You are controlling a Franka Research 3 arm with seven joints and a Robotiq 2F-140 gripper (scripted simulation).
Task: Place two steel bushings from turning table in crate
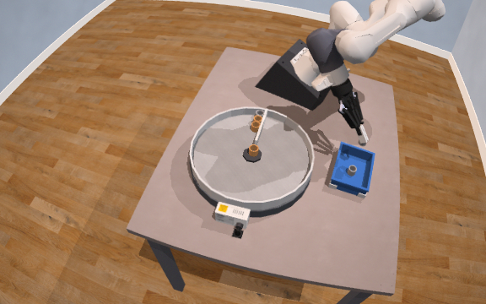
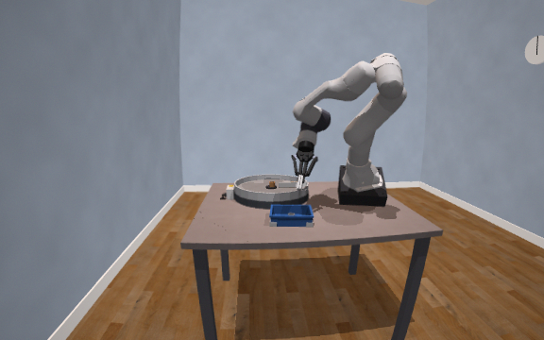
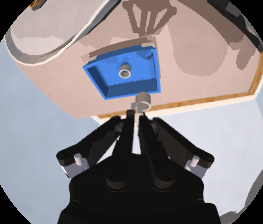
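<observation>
With one steel bushing [image 1: 352,170] [image 2: 291,214] [image 3: 125,72] inside the crate [image 1: 371,172] [image 2: 291,221] [image 3: 97,81], the second bushing [image 3: 143,102] seems pinched in the nearly closed gripper [image 1: 361,129] [image 2: 301,179] [image 3: 135,109], toward the top view's one o'clock; next: centre, lower, release.

Crate [image 1: 339,168] [image 2: 291,222] [image 3: 96,83]: smooth blue, plastic-looking. Bushing in it [image 1: 352,170] [image 3: 125,71]: grey, metal-looking. Floor [image 1: 99,105] [image 2: 126,293]: wood planks, visible grain. Tabletop [image 1: 310,249] [image 2: 371,227] [image 3: 67,90]: matt, smooth-looking. Bushing on the hub [image 1: 253,150] [image 2: 272,184]: copper-coloured, metallic look. Arm shell [image 1: 369,40] [image 2: 371,113]: smooth, hard plastic look.
</observation>
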